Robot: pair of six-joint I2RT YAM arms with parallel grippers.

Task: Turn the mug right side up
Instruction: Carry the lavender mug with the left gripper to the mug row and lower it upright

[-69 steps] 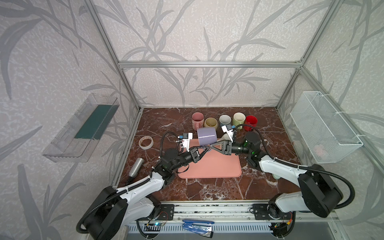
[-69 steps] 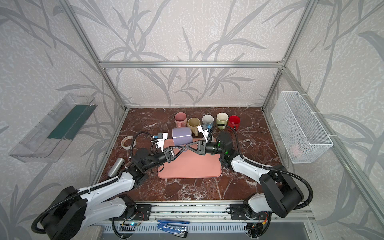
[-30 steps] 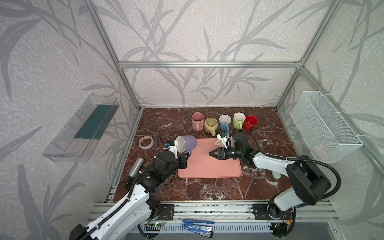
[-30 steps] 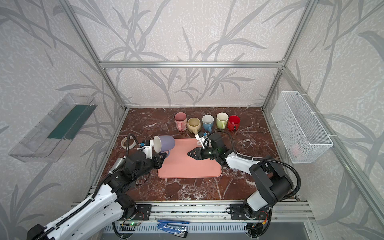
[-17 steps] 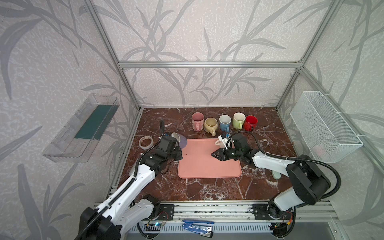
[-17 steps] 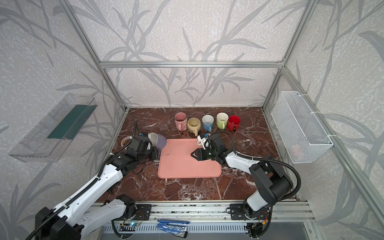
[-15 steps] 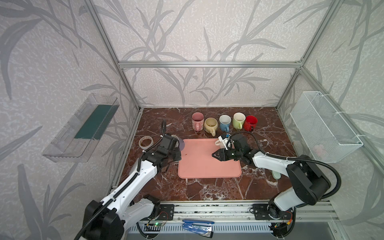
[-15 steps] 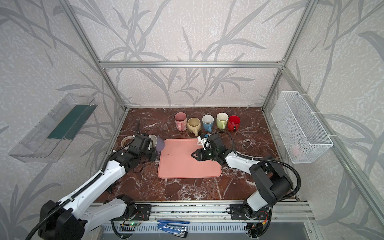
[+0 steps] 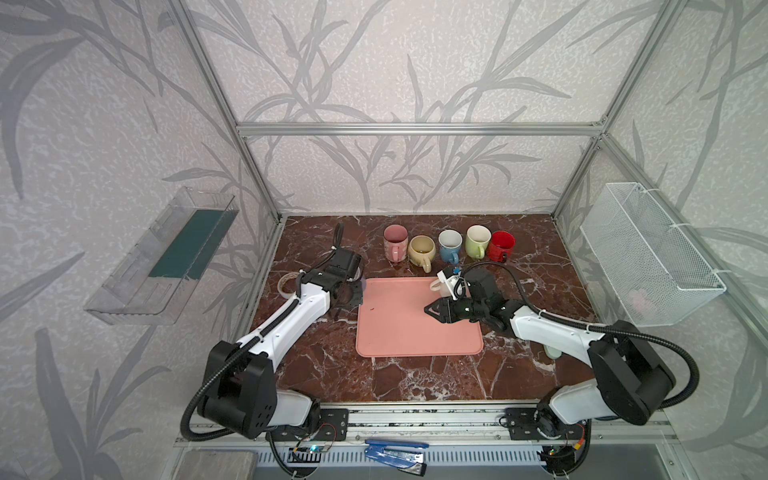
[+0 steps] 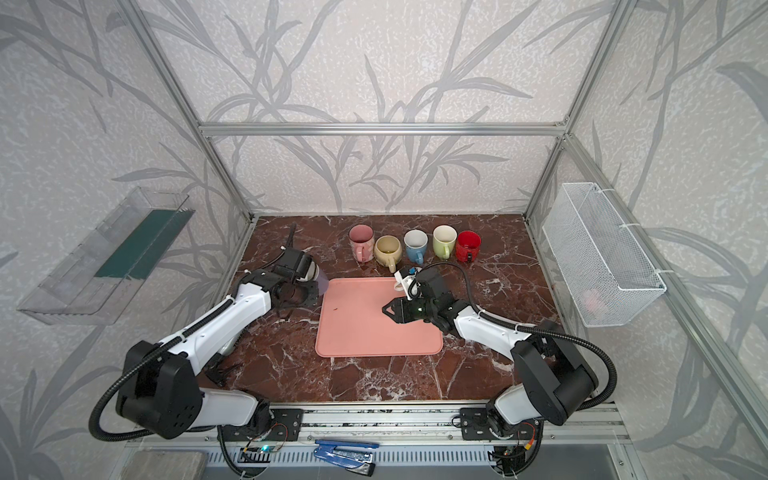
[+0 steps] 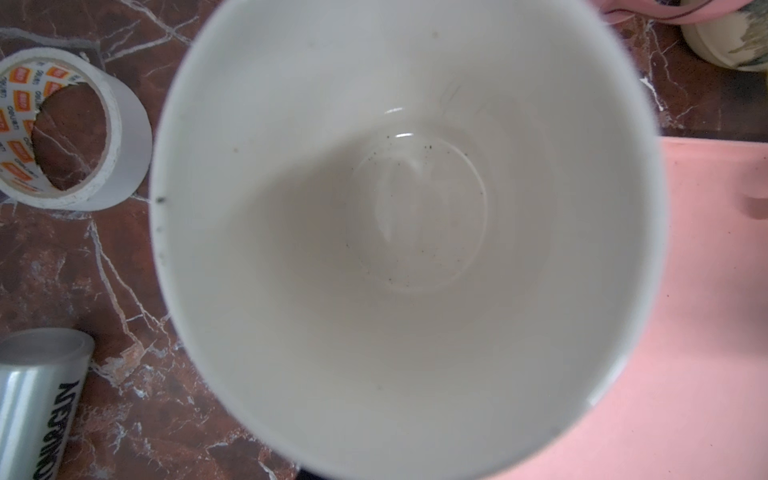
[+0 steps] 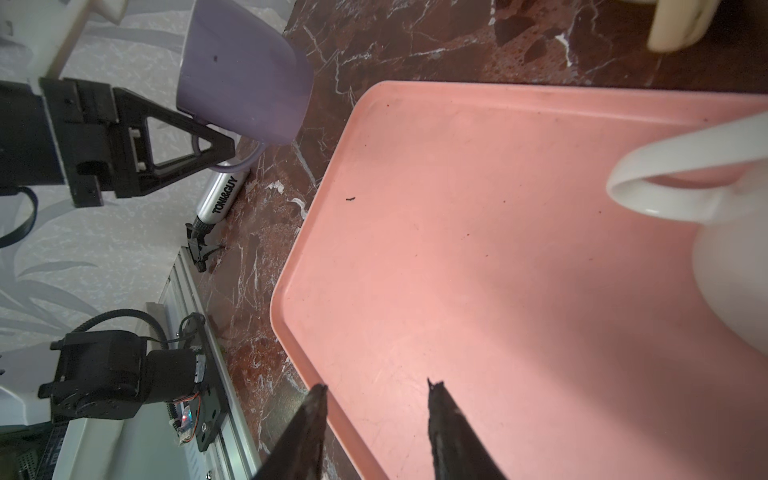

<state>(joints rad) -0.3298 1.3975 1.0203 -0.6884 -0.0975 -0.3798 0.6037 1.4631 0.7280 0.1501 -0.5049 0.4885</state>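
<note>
Right wrist view: left gripper [image 12: 216,151] clenched on the handle [image 12: 239,164] of the purple mug [image 12: 245,75] | mug off the pink tray [image 12: 498,249], just beside its edge, over the surface [image 12: 415,33] | mouth faces the left wrist camera, long axis looks near upright, base down | right gripper [image 12: 376,386] jaws apart, empty, farther off | set-down looks next
</note>
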